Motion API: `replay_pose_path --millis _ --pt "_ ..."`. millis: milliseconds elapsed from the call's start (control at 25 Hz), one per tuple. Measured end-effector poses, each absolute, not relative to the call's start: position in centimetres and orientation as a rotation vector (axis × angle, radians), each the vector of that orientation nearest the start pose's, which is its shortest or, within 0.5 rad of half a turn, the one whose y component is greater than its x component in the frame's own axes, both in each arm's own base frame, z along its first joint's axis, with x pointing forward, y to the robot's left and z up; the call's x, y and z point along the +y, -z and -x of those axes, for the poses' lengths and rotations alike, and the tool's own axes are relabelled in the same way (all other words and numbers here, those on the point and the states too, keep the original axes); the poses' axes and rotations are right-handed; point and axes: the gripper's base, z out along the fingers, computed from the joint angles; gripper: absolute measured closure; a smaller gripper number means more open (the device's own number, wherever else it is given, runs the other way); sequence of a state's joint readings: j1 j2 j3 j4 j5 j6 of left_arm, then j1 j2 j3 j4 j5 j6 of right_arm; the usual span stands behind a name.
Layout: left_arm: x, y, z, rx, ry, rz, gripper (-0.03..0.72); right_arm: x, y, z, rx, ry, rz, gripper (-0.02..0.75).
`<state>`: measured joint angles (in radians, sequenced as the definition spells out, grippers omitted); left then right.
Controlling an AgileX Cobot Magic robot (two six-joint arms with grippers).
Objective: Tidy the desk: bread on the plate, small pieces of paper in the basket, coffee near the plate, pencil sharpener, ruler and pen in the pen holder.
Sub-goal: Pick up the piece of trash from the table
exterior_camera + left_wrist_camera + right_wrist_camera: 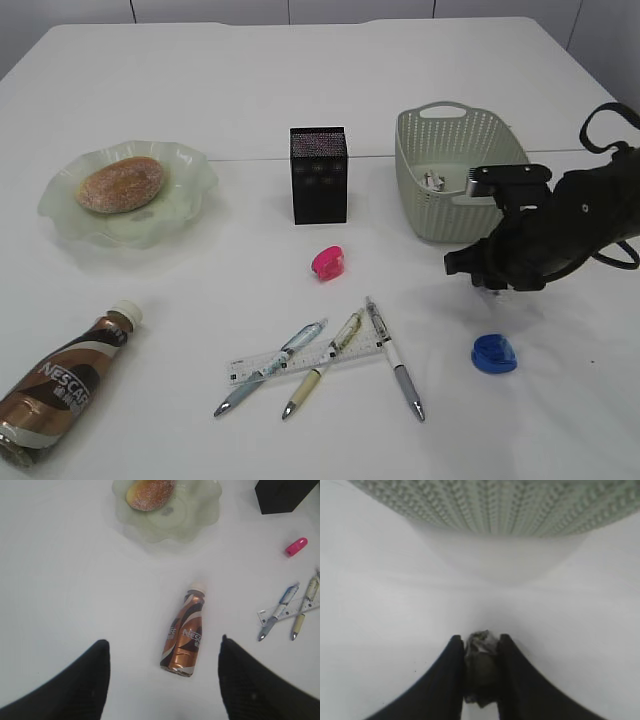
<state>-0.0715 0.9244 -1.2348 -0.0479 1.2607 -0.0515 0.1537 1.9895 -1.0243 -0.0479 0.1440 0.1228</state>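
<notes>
Bread (pixel 121 184) lies on the plate (pixel 190 170) at left of the exterior view; coffee (pixel 65 389) lies at the lower left edge.

Left wrist view: left gripper (pixel 162 680) fingers stand apart over the desk (pixel 65 580), the coffee ahead of them.

Right wrist view: right gripper (pixel 481 652) fingers clamp a crumpled paper piece (pixel 481 667) before the basket (pixel 520 505).

You've got a plain white desk (pixel 300 80) here, with a black mesh pen holder (pixel 319 175) speckled with tiny pale dots; left of it sits a golden-brown sugared bread (pixel 120 184) on the translucent pale-green plate (pixel 190 170). Right of the holder is the grey-green latticed basket (pixel 440 215). In front of the holder you see a hot-pink sharpener (pixel 327 263), a blue one (pixel 494 353), and the brown coffee (pixel 60 390) with its cream swirl and white cap.
</notes>
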Motion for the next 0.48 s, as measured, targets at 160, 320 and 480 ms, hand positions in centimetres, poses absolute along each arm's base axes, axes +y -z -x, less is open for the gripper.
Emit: replay_pose_path --millis 160,320,480 --pt "-1.4 -42.0 -14.2 2.436 0.117 -0.027 0.192 5.7 -10.9 -36.9 2.607 -0.078 0.085 0.719" --pt "-1.4 -42.0 -14.2 2.436 0.117 -0.027 0.192 5.6 -12.1 -36.5 2.624 -0.08 0.072 0.73" --pt "-1.4 -42.0 -14.2 2.436 0.117 -0.027 0.192 5.5 -14.1 -35.5 2.676 -0.08 0.054 0.731"
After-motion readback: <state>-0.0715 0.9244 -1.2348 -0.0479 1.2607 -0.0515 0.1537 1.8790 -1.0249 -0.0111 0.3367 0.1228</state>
